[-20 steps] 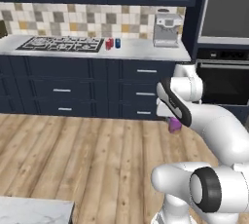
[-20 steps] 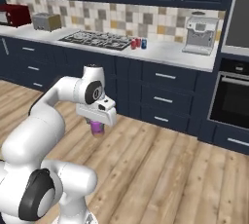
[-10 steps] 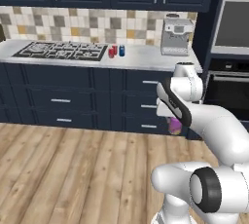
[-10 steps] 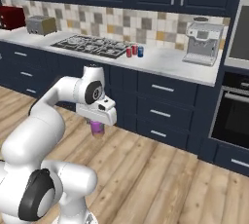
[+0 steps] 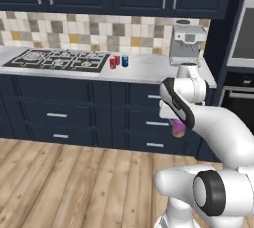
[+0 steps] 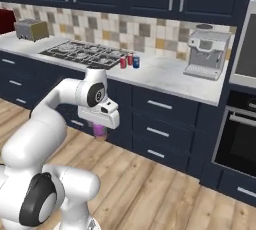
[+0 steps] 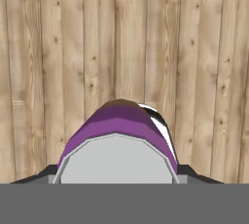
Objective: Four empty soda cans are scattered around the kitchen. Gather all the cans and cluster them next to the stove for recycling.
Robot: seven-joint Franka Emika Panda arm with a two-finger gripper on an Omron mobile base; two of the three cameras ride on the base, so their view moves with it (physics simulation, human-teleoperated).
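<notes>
Purple can [image 7: 119, 130] sits clamped in my pincer [image 6: 101, 130], the jaws closed partway around its body so they bear on its sides; looking down along my hand, its silvery top is right under the camera and the wooden floor [image 7: 58, 47] lies far below. I carry it hanging under my wrist, low and in front of the navy drawers [image 6: 160, 119], which I judge keeps it clear of the surface's [image 5: 149, 71] edge while the base rolls.

Three cans [image 5: 118, 61] stand upright in a tight group on the marble, just beside the right end of the stove [image 5: 59, 59]: two red and one that looks blue from here. They are put there because that is the gathering spot the task names, so the one I hold seems to be the last of the four.

The coffee machine [image 6: 206, 53] stands farther right on the same surface, well apart from the cluster, leaving bare marble between them. That gap is where I would expect to set this can down, upright, near the others without knocking them. For that, my arm must lift above the surface's edge.
</notes>
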